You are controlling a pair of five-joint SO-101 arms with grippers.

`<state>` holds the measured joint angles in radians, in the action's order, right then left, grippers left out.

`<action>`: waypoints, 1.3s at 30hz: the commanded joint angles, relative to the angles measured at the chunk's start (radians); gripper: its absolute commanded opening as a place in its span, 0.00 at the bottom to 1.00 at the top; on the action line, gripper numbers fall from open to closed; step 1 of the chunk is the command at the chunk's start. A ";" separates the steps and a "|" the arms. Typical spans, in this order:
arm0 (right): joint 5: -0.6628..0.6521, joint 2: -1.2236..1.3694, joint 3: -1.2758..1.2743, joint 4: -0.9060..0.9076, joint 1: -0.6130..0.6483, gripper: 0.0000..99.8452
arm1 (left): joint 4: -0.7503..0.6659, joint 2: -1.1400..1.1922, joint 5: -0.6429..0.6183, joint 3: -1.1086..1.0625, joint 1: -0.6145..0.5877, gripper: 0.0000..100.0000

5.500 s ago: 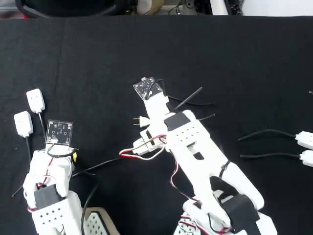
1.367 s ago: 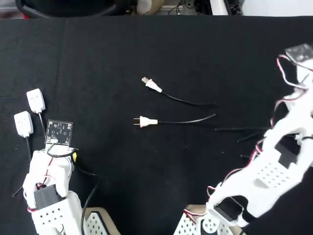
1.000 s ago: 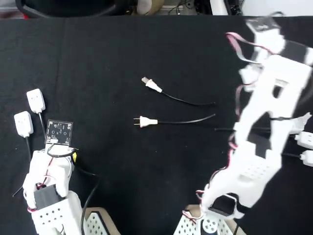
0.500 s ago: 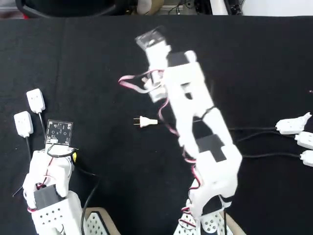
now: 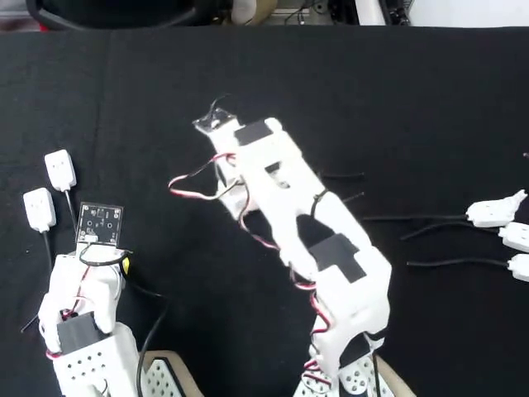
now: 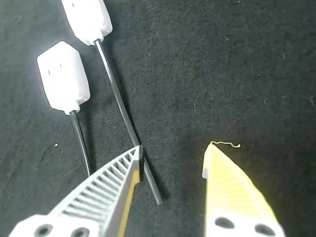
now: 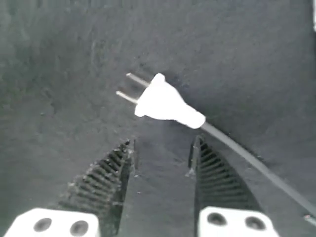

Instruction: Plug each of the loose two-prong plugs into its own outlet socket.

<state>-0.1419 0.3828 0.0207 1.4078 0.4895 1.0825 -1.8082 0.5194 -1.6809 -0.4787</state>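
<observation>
R arm (image 5: 289,198) has swung down from the far side toward table centre vs half a sec ago. It now lies over the spot where the plugs lay, w/ 2 thin cord ends (image 5: 340,175) poking out beside it.

Surface: black cloth table (image 5: 149,83). Cables and dark gear run along the far edge beyond it.

Sockets: 5 total, all white w/ black leads.
- 2 at the L side (image 5: 59,169) (image 5: 39,208).
- 3 at the R edge (image 5: 492,211) (image 5: 517,236) (image 5: 519,266).

R wrist view: 1 plug (image 7: 160,101), white, 2 prongs, flat on the cloth. It sits just ahead of the R gripper (image 7: 163,143), whose fingers are moderately apart, holding nothing and not touching it.

L arm (image 5: 83,306) is at the near-L corner. L gripper (image 6: 174,147) is part open above the cloth, near the 2 L sockets, w/ one fingertip over a socket lead (image 6: 123,123).
</observation>
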 commanded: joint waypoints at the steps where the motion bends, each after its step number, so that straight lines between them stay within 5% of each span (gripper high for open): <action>1: 0.029 -0.058 -0.048 -0.017 0.051 0.17 | 0.003 -0.005 0.008 -0.018 -0.008 0.21; 8: -0.144 -0.058 -0.131 -0.020 0.015 0.17 | 0.003 -0.005 0.008 -0.018 -0.008 0.21; 16: -0.264 0.002 -0.119 -0.276 -0.247 0.17 | 0.003 -0.005 0.008 -0.018 -0.008 0.21; 31: -0.252 0.153 0.150 -0.218 -0.258 0.17 | 0.003 -0.005 0.008 -0.018 -0.008 0.21; 39: -0.068 0.147 0.213 -0.207 -0.252 0.17 | 0.003 -0.005 0.008 -0.018 -0.008 0.21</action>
<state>-0.2908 0.5424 0.1757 1.2006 0.2409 1.0825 -1.8082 0.5209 -1.6809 -0.4787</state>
